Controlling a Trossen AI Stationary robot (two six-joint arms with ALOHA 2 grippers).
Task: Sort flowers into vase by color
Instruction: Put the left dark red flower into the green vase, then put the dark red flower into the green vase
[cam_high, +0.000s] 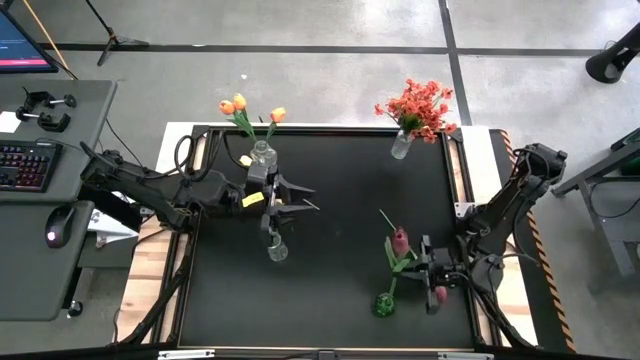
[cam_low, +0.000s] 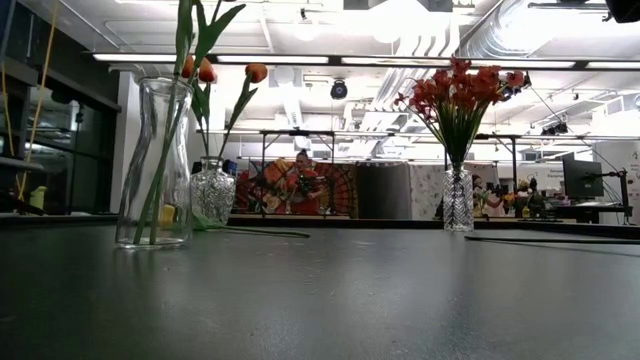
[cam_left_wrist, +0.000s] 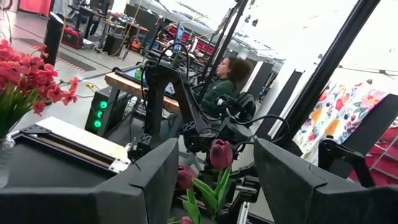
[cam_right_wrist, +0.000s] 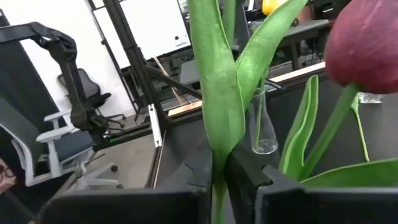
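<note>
My right gripper (cam_high: 420, 265) (cam_right_wrist: 219, 171) is near the table's right near corner, shut on a dark pink tulip (cam_high: 400, 241) whose head (cam_right_wrist: 367, 43) stands close to the camera. More pink heads (cam_left_wrist: 185, 177) show beside it, above a green-looking vase (cam_high: 383, 305). My left gripper (cam_high: 308, 197) (cam_left_wrist: 216, 180) hovers open at centre-left, holding nothing. Just near of it stands a clear vase (cam_high: 277, 248) (cam_low: 155, 165) with a green stem in it and a yellow head above (cam_right_wrist: 273, 5). Orange tulips (cam_high: 240, 105) and red-orange sprays (cam_high: 420, 105) stand in vases at the far edge. My right gripper pinches the pink tulip's green stem (cam_right_wrist: 217, 146) between its two fingers, where the long leaves (cam_right_wrist: 211, 74) split off. The fingers come level from the table's right and lie across the stem. The stem stands upright through the hold; its lower end is hidden below the fingers.
A small yellow thing (cam_high: 245, 160) lies beside the orange tulips' vase (cam_high: 262, 153). A thin green stem end (cam_high: 386, 217) sticks out far of the pink tulip. The black mat's middle (cam_high: 340, 180) is bare. A desk with a keyboard (cam_high: 25, 165) stands off the table's left. A person (cam_low: 303, 185) sits beyond.
</note>
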